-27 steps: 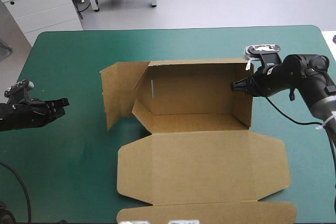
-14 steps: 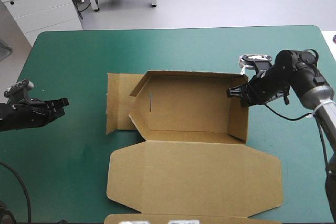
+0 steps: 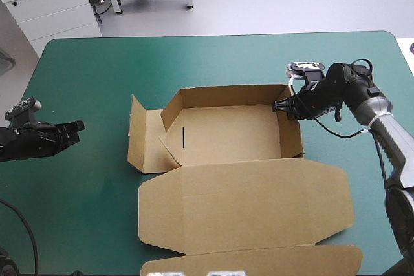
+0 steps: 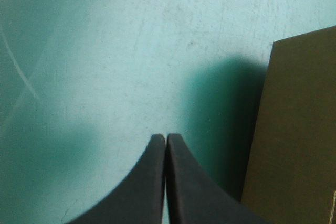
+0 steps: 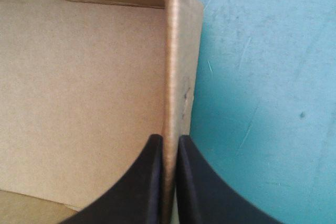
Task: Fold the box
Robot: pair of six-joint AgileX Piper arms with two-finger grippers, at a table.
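The brown box (image 3: 226, 135) sits mid-table as an open tray with its far and right walls raised, and its lid (image 3: 249, 205) lies flat toward the near edge. My right gripper (image 3: 279, 106) is shut on the box's right wall near the far right corner; the right wrist view shows that wall's top edge (image 5: 176, 66) pinched between the black fingers (image 5: 151, 182). The left side flap (image 3: 143, 141) is splayed outward, half raised. My left gripper (image 3: 77, 125) rests low over the teal-green cover, shut on nothing, well left of the box. The left wrist view shows a brown flap (image 4: 294, 129) ahead of it.
Bare teal-green cover (image 3: 84, 69) lies to the left and beyond the box. The lid's tuck flap (image 3: 252, 262) reaches the table's near edge. A black cable (image 3: 343, 135) loops from the right wrist over the cover.
The right gripper has pulled the right wall leftward and down, and the whole box has slid and turned a little. The left flap swung inward. The left arm has not moved.
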